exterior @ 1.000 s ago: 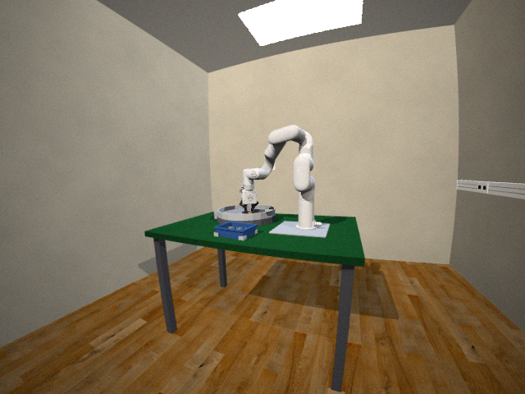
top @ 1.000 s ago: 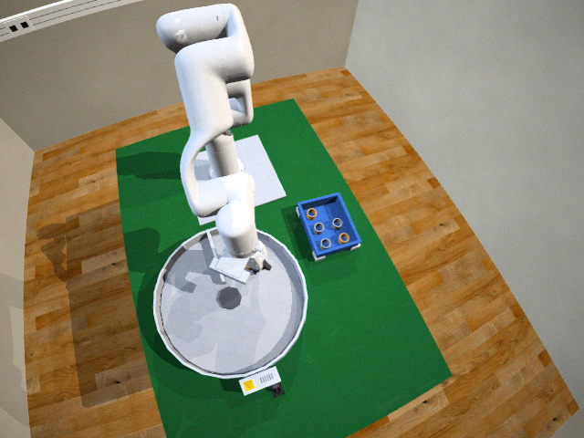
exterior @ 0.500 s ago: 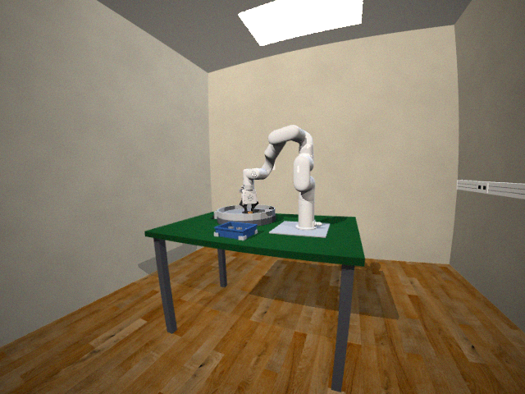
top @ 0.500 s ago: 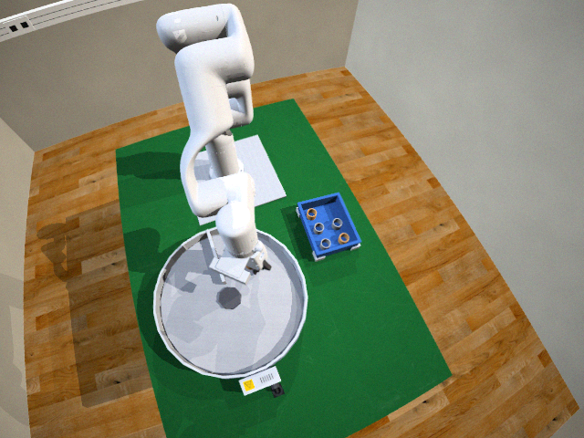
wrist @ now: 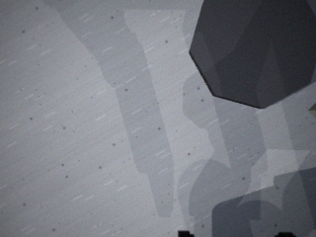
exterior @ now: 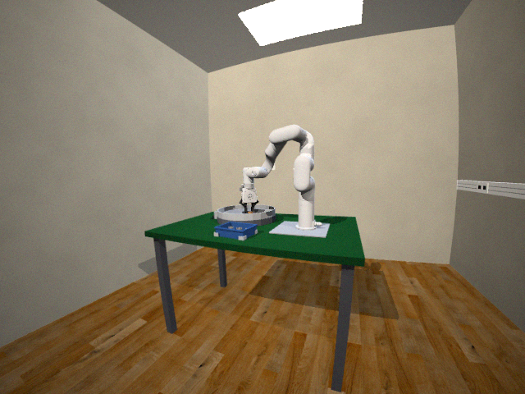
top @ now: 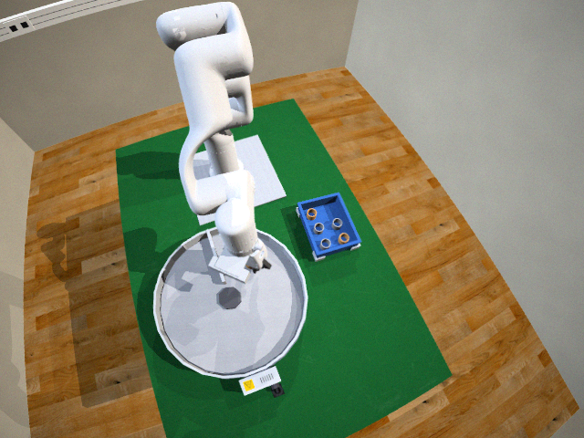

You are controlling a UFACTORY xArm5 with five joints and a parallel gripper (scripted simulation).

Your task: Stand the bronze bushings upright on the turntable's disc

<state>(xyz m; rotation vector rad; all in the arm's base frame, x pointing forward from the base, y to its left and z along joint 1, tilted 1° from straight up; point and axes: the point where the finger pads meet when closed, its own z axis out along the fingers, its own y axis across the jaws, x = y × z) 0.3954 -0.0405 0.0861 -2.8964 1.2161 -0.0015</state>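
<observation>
Lab-like room — robot arm (top: 207, 89) (exterior: 302, 171) on table (top: 358, 325) (exterior: 271, 248), plain walls, wooden floor (top: 391, 155) (exterior: 237, 331).

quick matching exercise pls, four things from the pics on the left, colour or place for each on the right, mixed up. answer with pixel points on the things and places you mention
1. crate (top: 352, 230) (exterior: 232, 234)
2. hub (top: 229, 298) (wrist: 257, 54)
3. steel bushings (top: 318, 233)
4. robot's base plate (top: 268, 174) (exterior: 284, 230)

A. inside the crate
B. dark grey, in the middle of the turntable's disc
C. pale, flat on the green table top
D. blue, beside the turntable

Pairs: 1-D, 2-B, 3-A, 4-C
</observation>
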